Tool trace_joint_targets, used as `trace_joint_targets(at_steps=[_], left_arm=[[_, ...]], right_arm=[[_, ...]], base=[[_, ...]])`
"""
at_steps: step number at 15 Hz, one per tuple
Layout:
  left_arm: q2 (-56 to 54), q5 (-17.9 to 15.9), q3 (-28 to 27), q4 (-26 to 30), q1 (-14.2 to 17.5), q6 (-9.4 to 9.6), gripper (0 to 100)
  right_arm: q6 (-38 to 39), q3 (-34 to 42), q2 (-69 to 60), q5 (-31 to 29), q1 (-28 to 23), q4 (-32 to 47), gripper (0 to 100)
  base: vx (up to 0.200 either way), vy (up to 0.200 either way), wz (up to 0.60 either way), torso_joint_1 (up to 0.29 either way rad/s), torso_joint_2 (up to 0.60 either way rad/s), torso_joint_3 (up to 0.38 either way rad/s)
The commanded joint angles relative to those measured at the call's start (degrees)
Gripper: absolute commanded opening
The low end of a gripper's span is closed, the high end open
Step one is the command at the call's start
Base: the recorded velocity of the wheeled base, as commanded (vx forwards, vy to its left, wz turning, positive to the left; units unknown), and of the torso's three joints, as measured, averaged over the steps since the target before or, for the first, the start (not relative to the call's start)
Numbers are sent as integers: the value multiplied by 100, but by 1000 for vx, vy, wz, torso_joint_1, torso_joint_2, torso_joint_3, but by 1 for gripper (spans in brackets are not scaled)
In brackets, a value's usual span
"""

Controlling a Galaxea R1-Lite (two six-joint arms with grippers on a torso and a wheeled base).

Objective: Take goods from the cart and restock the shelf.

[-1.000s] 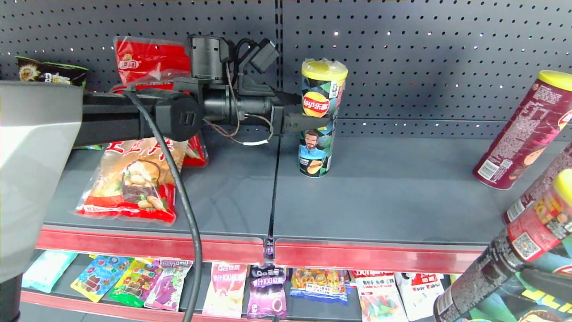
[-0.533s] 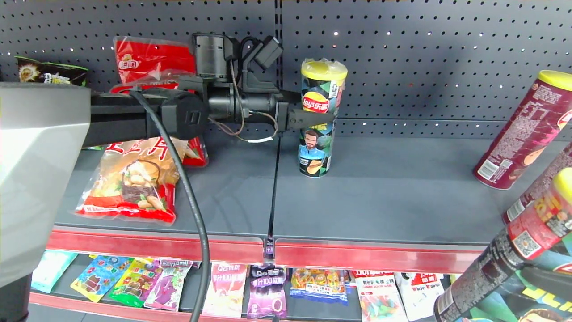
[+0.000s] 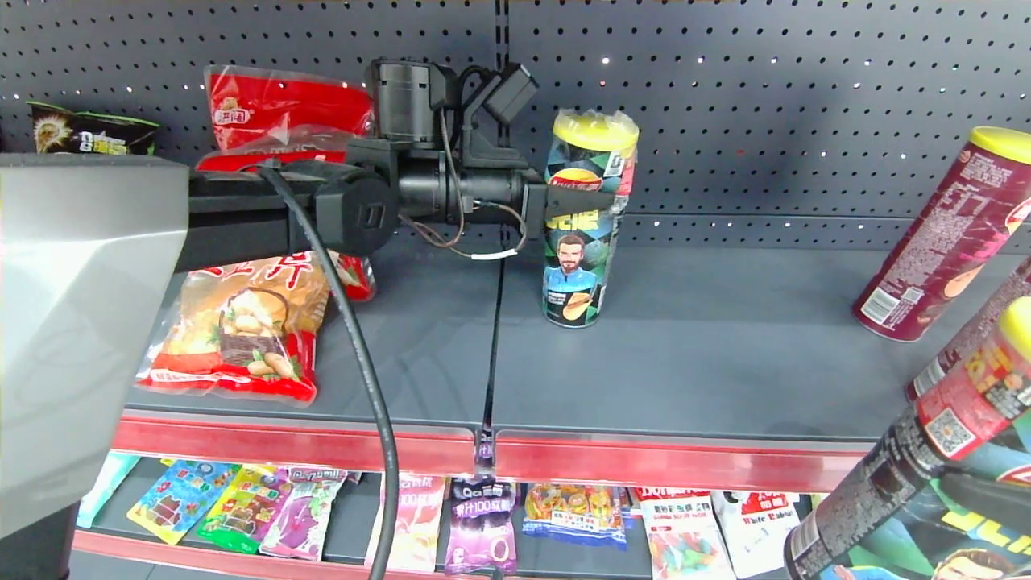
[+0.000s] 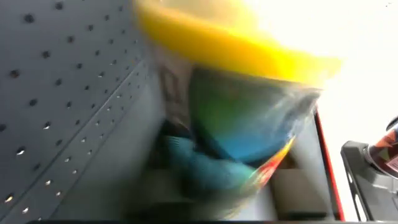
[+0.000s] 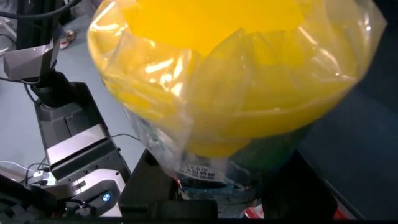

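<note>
A tall chips can point(image 3: 573, 274) with a yellow lid stands near the back of the grey shelf point(image 3: 709, 354), tilted a little. My left gripper point(image 3: 592, 205) reaches in from the left and is closing on the can's upper half. The left wrist view has the same can point(image 4: 242, 124) close up and blurred. At the lower right corner of the head view, my right gripper point(image 3: 979, 499) holds a second chips can point(image 3: 958, 556) of the same kind. Its plastic-wrapped yellow lid point(image 5: 236, 87) sits close in the right wrist view.
A peanut bag point(image 3: 242, 330) lies at the shelf's left front, with a red bag point(image 3: 274, 109) leaning on the pegboard behind it. A maroon can point(image 3: 942, 234) and a red-and-black can point(image 3: 910, 451) lean in at the right edge. Candy bags point(image 3: 483, 524) line the lower shelf.
My left arm has pushed a little to the right with its gripper closing on the can. The can has shifted right and turned, so its print faces differently.
</note>
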Motion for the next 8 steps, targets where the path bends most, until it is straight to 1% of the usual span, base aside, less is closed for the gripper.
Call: trace_joint_targets(at_steps=[1, 4, 6, 8], left_arm=[[-52, 54, 8, -10, -2, 1, 0], [-272, 151, 166, 7, -2, -8, 0], [-623, 494, 509, 7, -46, -8, 0], [-896, 687, 808, -1, -125, -16, 0]], right_arm=[[1, -1, -1, 12, -36, -2, 0], [1, 8, -1, 12, -36, -2, 0], [1, 8, 8, 21, -36, -2, 0], [10, 8, -1, 21, -36, -2, 0]], base=[[0, 0, 0, 0, 0, 0], [0, 0, 0, 0, 0, 0], [0, 0, 0, 0, 0, 0], [0, 0, 0, 0, 0, 0]])
